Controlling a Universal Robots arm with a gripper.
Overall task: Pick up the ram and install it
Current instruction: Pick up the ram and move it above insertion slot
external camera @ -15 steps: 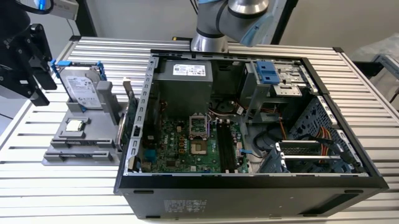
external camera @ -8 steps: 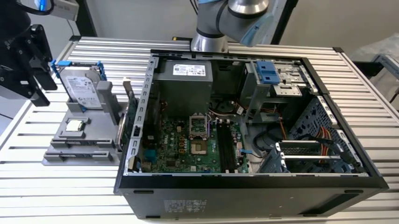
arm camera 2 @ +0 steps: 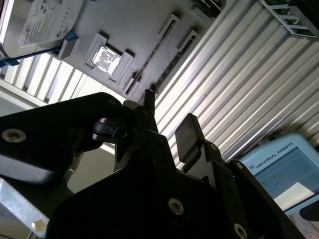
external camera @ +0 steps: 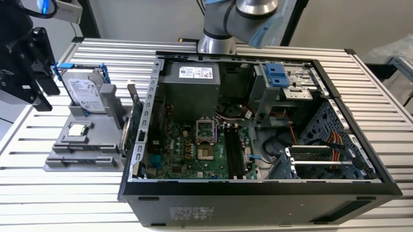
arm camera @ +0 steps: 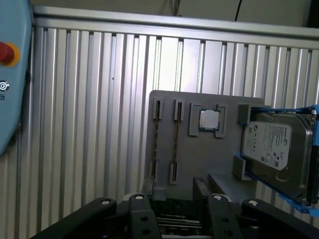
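item: long, thin, dark circuit-board stick, the ram | pose: on its long edge (seen edge-on) | place: slotted in grey holder plate, exterior view 9 o'clock of open black computer case

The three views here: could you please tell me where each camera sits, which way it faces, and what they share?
Exterior view: off the arm, high up, looking down into the open computer case on the slatted table; the arm rises beyond the case.
First wrist view: on the wrist, looking past the open gripper at the grey holder with the ram on edge.
Second wrist view: on the wrist, looking obliquely past the gripper at that holder.
Shared: both wrist views show the holder, chip and hard drive.
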